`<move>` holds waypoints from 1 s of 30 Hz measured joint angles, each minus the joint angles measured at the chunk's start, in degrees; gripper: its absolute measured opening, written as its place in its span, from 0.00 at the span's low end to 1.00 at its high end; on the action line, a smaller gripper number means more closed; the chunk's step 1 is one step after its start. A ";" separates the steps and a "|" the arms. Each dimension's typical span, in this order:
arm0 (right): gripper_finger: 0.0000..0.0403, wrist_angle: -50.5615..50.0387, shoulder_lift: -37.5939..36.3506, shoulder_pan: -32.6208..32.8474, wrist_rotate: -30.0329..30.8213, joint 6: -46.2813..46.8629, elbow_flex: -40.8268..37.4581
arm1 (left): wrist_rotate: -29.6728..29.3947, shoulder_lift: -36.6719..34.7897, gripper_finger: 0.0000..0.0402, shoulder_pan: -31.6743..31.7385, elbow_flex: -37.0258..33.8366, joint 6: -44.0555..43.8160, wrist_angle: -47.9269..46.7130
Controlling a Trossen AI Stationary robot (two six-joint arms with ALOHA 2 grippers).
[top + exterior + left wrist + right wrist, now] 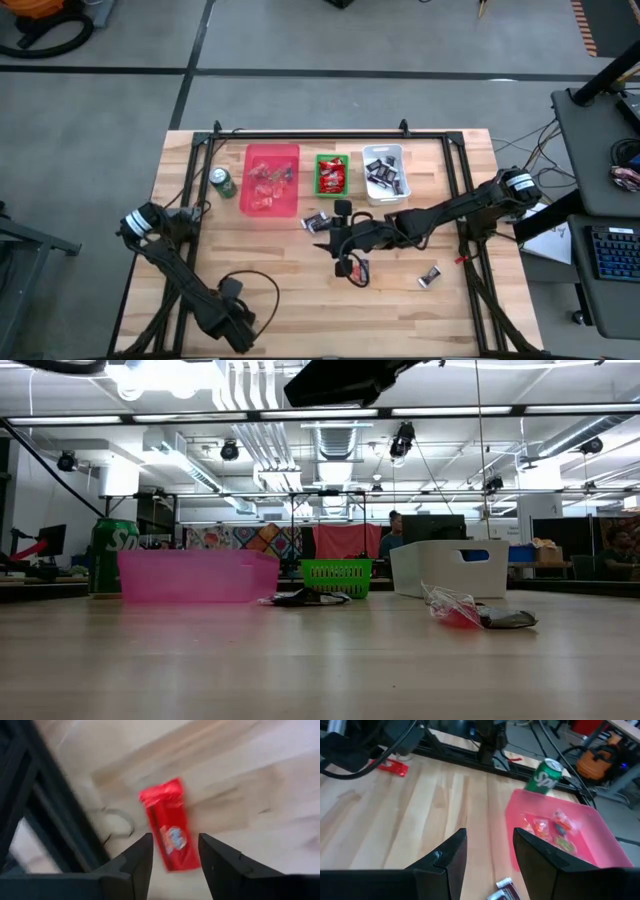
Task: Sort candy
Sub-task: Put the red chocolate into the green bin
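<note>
1. nearest me, the left gripper (174,857) hangs over the front left of the worktop (300,320). its fingers (142,860) stand parted, with a red-wrapped candy (169,831) showing between them. it looks to be lying loose on the wood, but i cannot tell for sure that nothing touches it.
2. the risk i see: that sweet sits well apart from the bins, close to the black frame rail (55,820). a clumsy close could nudge it under the rail or off the edge.
3. mid-worktop, the right gripper (345,242) reaches in high, fingers (447,857) moderately open and holding nothing. loose candies lie near it: a red one (357,270), a dark one (429,276), and dark ones (316,221) by the bins. its arm could sweep them aside if it swings lower.
4. farthest back stand the pink bin (272,180), green basket (331,174) and white bin (385,173), each already holding sweets, with a green drink can (222,183) beside the pink one.
</note>
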 joint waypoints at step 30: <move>0.39 0.14 0.28 0.07 -0.20 0.53 -0.09 | -1.60 3.42 0.42 -2.76 -6.03 -4.11 8.00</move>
